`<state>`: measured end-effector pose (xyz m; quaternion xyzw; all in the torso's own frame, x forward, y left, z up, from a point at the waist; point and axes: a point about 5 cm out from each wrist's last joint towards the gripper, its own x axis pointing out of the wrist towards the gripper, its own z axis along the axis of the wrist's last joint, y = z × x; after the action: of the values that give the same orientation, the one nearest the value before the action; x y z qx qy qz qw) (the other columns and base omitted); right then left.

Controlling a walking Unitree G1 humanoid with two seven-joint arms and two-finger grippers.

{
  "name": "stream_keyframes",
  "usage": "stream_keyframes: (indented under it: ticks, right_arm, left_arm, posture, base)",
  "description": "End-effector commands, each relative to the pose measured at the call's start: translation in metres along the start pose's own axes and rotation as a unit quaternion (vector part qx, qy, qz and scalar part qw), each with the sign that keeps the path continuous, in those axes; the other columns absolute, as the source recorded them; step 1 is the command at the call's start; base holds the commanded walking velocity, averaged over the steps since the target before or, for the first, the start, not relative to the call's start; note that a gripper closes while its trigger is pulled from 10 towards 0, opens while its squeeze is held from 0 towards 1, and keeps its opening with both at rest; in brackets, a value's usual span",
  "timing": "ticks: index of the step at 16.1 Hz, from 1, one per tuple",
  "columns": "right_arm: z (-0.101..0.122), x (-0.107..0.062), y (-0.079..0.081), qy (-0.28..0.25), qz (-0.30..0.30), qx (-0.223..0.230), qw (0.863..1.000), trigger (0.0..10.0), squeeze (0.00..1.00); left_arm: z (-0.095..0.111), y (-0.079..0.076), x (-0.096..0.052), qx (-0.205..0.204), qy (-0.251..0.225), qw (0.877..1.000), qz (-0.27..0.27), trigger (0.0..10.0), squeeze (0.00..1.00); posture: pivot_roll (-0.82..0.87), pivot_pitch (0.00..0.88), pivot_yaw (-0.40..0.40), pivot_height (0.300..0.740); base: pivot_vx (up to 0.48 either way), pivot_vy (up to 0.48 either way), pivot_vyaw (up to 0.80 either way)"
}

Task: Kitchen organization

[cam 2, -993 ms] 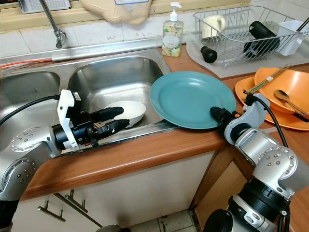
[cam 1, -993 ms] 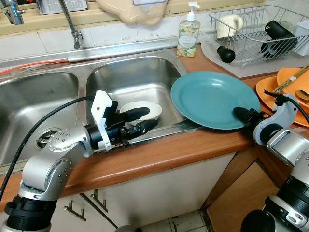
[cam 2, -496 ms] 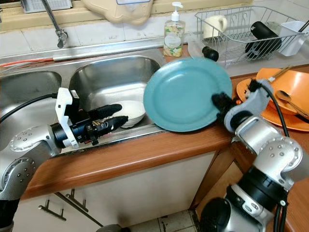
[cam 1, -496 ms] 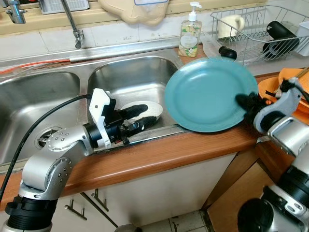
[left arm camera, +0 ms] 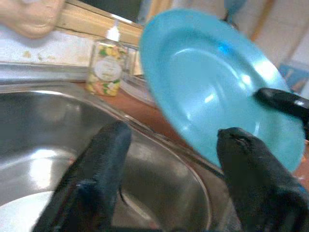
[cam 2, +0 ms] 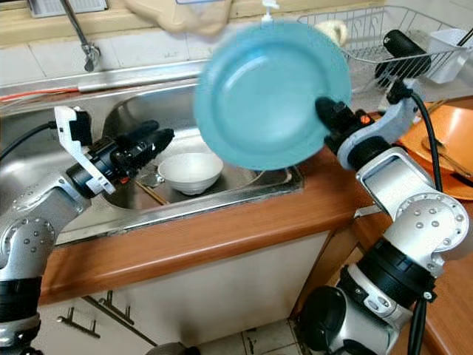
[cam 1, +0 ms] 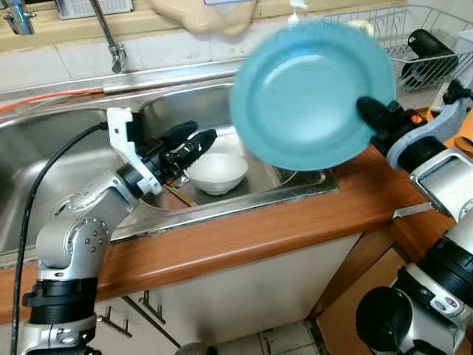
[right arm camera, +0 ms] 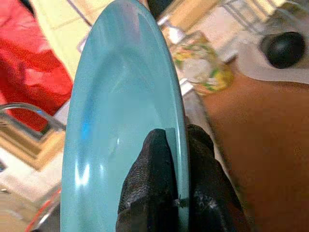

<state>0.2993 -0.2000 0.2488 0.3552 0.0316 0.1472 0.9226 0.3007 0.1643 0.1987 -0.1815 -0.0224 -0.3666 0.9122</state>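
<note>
At centre frame, the wooden surface edges the sink. Left of centre, the left tool hangs spread above a white bowl. Upper right, the right tool pinches a teal plate aloft, tilted.

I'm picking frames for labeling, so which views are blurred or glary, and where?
Left eye view: the teal plate held by the right end effector is motion-smeared, while the white bowl stays sharp. Left wrist view: the left end effector fingers are soft and out of focus, with glare spots on the plate. Right wrist view: background soap bottle is blurred.
</note>
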Motion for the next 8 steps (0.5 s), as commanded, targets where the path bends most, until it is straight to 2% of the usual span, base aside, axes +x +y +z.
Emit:
stream_keyframes:
  ticks: [1, 2, 4, 6, 7, 8]
  right_arm:
    - [0.006, 0.002, 0.022, -0.02, 0.065, -0.009, 0.998, 0.0, 0.0]
    - [0.006, 0.001, 0.026, -0.021, 0.08, -0.008, 0.997, 0.0, 0.0]
    - [0.001, 0.001, 0.032, -0.012, 0.106, -0.008, 0.994, 0.0, 0.0]
    - [-0.007, 0.001, 0.034, -0.005, 0.114, -0.004, 0.993, 0.0, 0.0]
    - [-0.01, 0.002, 0.035, -0.001, 0.115, -0.004, 0.993, 0.0, 0.0]
    - [-0.011, 0.002, 0.036, 0.0, 0.117, -0.003, 0.993, 0.0, 0.0]
  left_arm:
    - [0.006, 0.003, 0.002, -0.02, -0.013, 1.0, -0.004, 10.0, 0.0]
    - [0.003, 0.004, 0.003, -0.04, -0.013, 0.999, -0.018, 10.0, 0.0]
    - [-0.003, -0.004, 0.012, -0.102, -0.022, 0.991, -0.086, 10.0, 0.0]
    - [-0.005, -0.011, 0.02, -0.135, -0.039, 0.981, -0.132, 10.0, 0.0]
    - [-0.003, -0.014, 0.023, -0.165, -0.061, 0.972, -0.154, 8.0, 0.0]
    - [-0.002, -0.015, 0.024, -0.181, -0.072, 0.967, -0.165, 4.6, 0.0]
  posture:
    - [-0.07, 0.0, 0.072, 0.74]
    - [-0.07, 0.0, 0.072, 0.74]
    - [-0.07, 0.0, 0.078, 0.74]
    - [-0.07, 0.0, 0.081, 0.74]
    - [-0.07, 0.0, 0.08, 0.74]
    - [-0.07, 0.0, 0.081, 0.74]
  base:
    - [0.0, 0.0, 0.0]
    - [0.0, 0.0, 0.0]
    - [0.0, 0.0, 0.0]
    - [0.0, 0.0, 0.0]
    - [0.0, 0.0, 0.0]
    - [0.0, 0.0, 0.0]
